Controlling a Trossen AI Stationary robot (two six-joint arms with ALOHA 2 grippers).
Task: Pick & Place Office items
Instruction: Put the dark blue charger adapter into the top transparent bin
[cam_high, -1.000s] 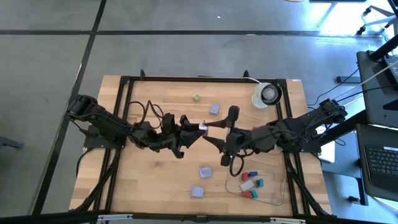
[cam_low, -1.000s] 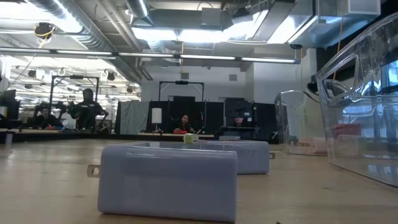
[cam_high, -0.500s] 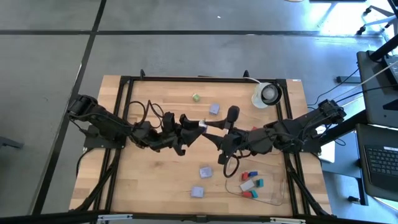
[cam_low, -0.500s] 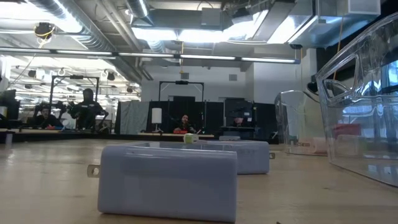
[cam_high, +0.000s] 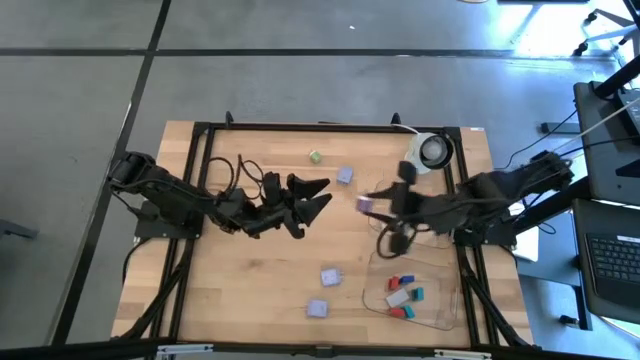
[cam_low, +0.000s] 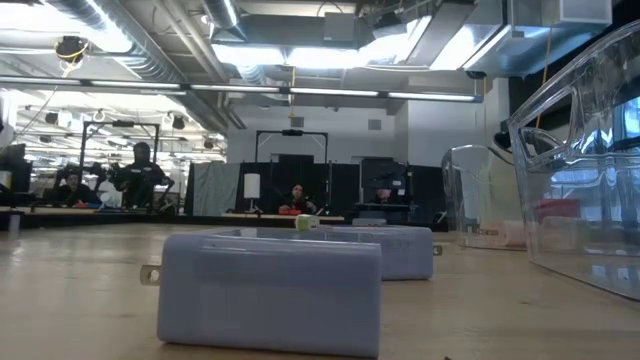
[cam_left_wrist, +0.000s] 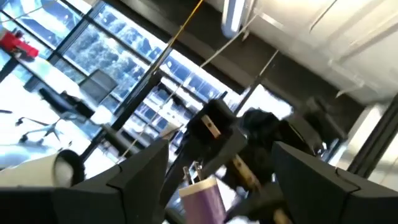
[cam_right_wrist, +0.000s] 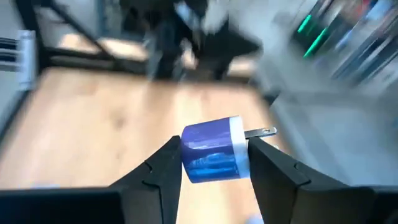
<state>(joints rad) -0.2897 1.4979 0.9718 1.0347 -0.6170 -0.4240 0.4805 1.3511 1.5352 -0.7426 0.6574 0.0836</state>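
Note:
My right gripper (cam_high: 368, 207) is above the table's middle right, shut on a lavender block with a white face and metal prongs (cam_right_wrist: 214, 152). My left gripper (cam_high: 316, 194) is open and empty at the table's middle, its fingers pointing at the right gripper. In the left wrist view the held block (cam_left_wrist: 208, 198) shows beyond my open left fingers. Other lavender blocks (cam_high: 345, 175) (cam_high: 331, 275) (cam_high: 318, 309) and a green piece (cam_high: 315, 157) lie flat on the wood. Red, teal, white and blue pieces lie in a clear tray (cam_high: 440, 318). My right gripper pinches the lavender block by two opposite sides (cam_right_wrist: 188, 158) between its two fingers (cam_right_wrist: 163, 169). The fingers point roughly toward the table's left. The block is lifted clear of the table, and its white pronged face (cam_right_wrist: 237, 144) is turned sideways.
A white cylinder stands at the far right of the table. The clear tray is at the near right and shows large in the low view (cam_low: 585, 190), with two lavender blocks (cam_low: 270, 290) (cam_low: 385, 250) in front of the camera. People sit in the room behind.
Both grippers met at the table's middle with the lavender block between them. My left gripper has let go and now stands open. My right gripper has drawn back toward the table's right edge, carrying the block clear of the table.

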